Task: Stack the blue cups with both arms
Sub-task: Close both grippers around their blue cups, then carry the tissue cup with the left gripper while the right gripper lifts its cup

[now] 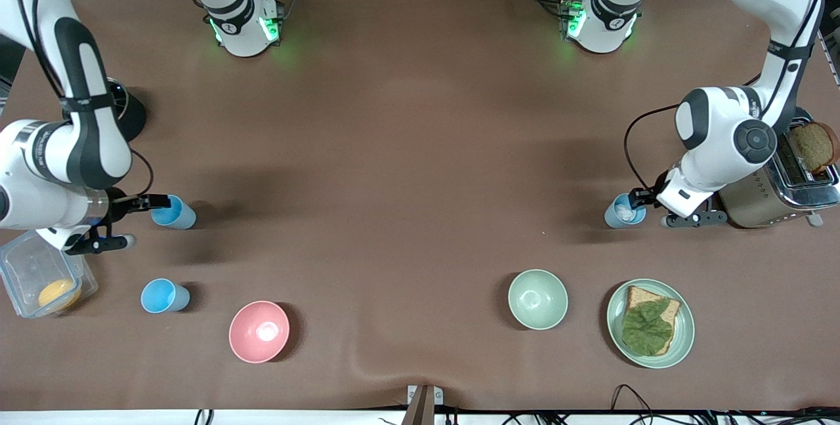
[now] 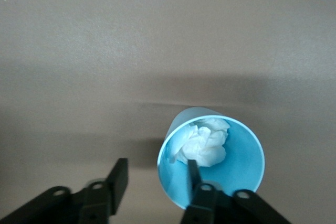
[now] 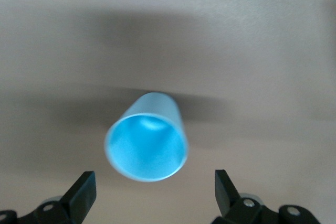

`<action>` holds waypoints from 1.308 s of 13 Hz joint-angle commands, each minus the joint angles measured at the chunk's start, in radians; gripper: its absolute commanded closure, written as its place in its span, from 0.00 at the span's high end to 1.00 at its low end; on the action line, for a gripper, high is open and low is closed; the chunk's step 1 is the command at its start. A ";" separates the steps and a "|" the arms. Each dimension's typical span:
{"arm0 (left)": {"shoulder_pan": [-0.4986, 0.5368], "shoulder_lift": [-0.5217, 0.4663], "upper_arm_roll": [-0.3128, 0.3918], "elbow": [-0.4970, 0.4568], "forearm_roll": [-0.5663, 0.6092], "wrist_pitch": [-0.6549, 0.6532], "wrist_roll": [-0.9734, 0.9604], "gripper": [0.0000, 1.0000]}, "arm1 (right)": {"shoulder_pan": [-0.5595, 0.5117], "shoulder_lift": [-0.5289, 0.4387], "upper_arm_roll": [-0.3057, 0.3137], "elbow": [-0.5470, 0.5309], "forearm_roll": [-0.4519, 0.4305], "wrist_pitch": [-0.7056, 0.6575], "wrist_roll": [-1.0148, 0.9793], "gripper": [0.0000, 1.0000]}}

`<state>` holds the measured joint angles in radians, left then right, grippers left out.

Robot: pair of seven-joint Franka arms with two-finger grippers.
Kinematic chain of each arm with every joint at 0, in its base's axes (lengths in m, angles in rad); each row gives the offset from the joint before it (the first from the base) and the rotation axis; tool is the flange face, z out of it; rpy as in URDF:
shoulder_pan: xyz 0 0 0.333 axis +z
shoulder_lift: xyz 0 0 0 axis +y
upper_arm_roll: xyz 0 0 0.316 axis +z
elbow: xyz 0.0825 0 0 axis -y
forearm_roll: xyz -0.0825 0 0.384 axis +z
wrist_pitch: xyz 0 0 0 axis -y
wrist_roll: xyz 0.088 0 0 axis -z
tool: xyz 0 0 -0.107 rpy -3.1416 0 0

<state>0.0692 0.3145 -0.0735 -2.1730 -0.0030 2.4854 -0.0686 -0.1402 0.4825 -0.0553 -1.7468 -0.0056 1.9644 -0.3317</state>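
Cup (image 2: pixel 220 153) of smooth blue plastic holding crumpled white tissue (image 2: pixel 203 141), standing beside the toaster (image 1: pixel 774 192), left gripper (image 2: pixel 155 179) straddling its rim, fingers apart, second glossy cup (image 3: pixel 148 137) sitting below the right gripper's (image 3: pixel 152 190) wide-open fingers, third cup (image 1: pixel 164 296) standing nearer the camera.

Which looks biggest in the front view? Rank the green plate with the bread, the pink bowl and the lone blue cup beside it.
1. Round pale green plate
2. Round pink bowl
3. Small sky-blue plastic cup, clearly smallest
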 commanded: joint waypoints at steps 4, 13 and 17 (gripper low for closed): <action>-0.002 0.017 -0.009 0.033 -0.005 0.001 0.016 0.00 | -0.029 0.036 0.012 -0.092 -0.008 0.168 -0.044 0.93; -0.064 0.006 -0.313 0.179 -0.020 -0.161 -0.382 0.00 | -0.033 0.002 0.014 -0.088 0.002 0.108 -0.204 0.00; -0.306 0.080 -0.330 0.272 -0.009 -0.160 -0.736 0.00 | 0.016 -0.039 0.018 0.013 0.021 -0.123 -0.129 0.00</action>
<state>-0.1392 0.3325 -0.4108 -1.9758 -0.0040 2.3453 -0.6740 -0.1496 0.4837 -0.0439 -1.7715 -0.0007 1.9437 -0.5029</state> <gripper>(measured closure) 0.969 0.969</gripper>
